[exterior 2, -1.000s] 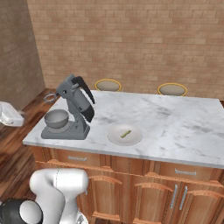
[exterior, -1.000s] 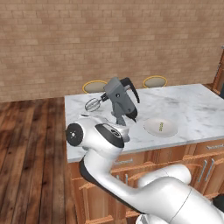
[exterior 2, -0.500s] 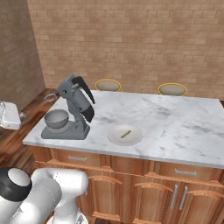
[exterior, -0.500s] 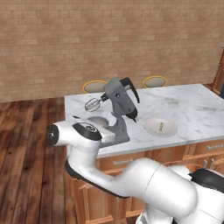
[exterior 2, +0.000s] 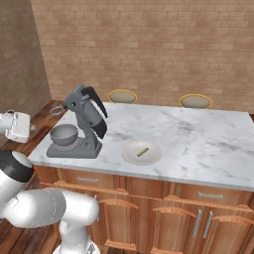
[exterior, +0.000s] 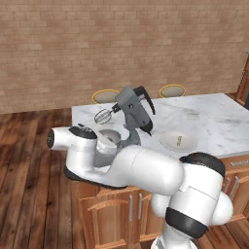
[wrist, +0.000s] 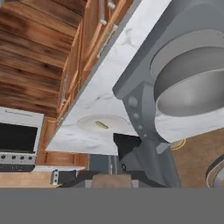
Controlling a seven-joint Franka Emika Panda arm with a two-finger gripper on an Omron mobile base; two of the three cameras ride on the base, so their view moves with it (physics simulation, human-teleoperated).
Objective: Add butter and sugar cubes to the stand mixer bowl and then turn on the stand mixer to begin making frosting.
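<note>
Mixer: dark grey tilt-head stand mixer (exterior 2: 82,124) stands head raised, leaving the shiny grey metal bowl (exterior 2: 64,135) open for filling
Butter: small pale yellow block (exterior 2: 143,150) on the white plate (exterior 2: 130,155), just beside the mixer
Gripper: fingers apart, holding a small brownish block

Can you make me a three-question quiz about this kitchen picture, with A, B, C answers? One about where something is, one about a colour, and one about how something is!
1. Where is the butter?
A. In the mixer bowl
B. On the white plate
C. On the floor

2. What colour is the stand mixer?
A. Dark grey
B. Red
C. Yellow

3. How is the mixer's head?
A. Tilted up, whisk out of the bowl
B. Down, whisk in the bowl
C. Taken off

Answers:
1. B, the small yellowish stick lies on the plate beside the mixer.
2. A, its body and base are dark grey.
3. A, the whisk hangs in the air above the mixer bowl.
</note>
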